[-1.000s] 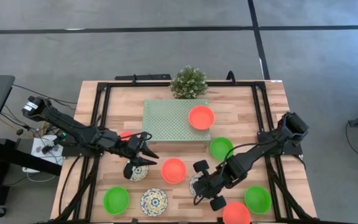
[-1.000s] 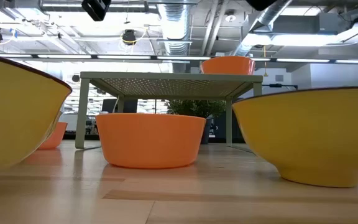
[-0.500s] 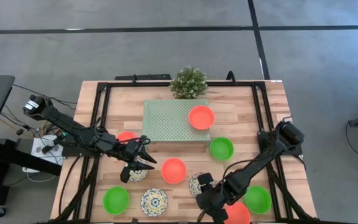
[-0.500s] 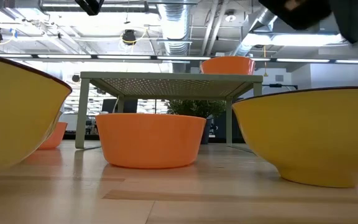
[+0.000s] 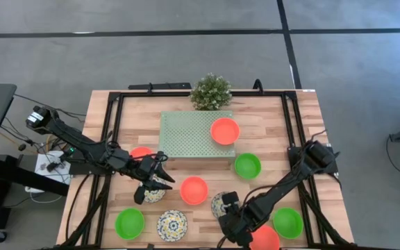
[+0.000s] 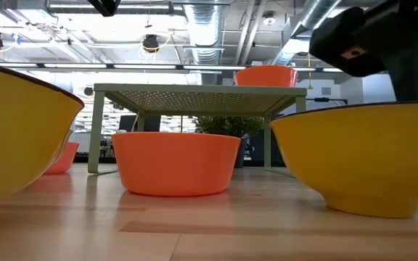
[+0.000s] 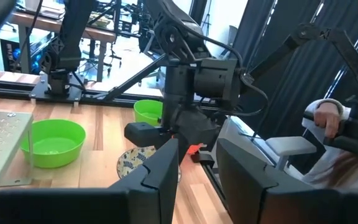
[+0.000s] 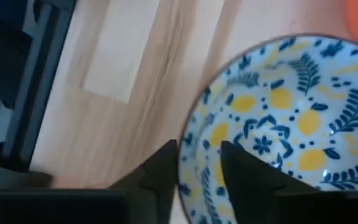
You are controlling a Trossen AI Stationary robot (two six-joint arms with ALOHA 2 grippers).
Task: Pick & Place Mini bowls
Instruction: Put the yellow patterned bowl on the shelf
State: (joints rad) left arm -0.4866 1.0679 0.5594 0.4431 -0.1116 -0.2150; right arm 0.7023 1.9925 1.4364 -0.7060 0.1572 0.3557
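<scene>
Several mini bowls sit on the table in the high view. An orange-red one (image 5: 225, 130) rests on the pale green platform (image 5: 186, 132). Green ones (image 5: 247, 165) (image 5: 129, 223) (image 5: 287, 222), orange-red ones (image 5: 194, 189) (image 5: 264, 238) and a patterned one (image 5: 172, 225) stand on the wood. My right gripper (image 5: 229, 221) (image 8: 197, 155) is open and low at a patterned bowl (image 5: 219, 203), with that bowl's rim (image 8: 188, 146) between its fingers. My left gripper (image 5: 164, 173) (image 7: 199, 162) is open above another patterned bowl (image 5: 155, 194). My right gripper comes at the patterned bowl from above. One finger (image 8: 244, 168) is over the bowl's inside and the other finger (image 8: 160, 168) is outside the rim. The bowl sits flat on the table. Whether the fingers touch the rim, I cannot tell.
A small bushy plant (image 5: 210, 92) stands at the far edge behind the platform. Another orange-red bowl (image 5: 141, 151) lies partly hidden behind my left arm. Black frame rails (image 5: 113, 125) run along the table's sides. In the low view my right arm (image 6: 369, 43) hangs above a yellow-sided bowl (image 6: 354, 159).
My right arm has swung toward the table's near edge and come down, bringing its gripper low at the patterned bowl near the near edge; it has entered the low view from the upper right. My left gripper has shifted slightly toward the near edge. No bowl has moved.
</scene>
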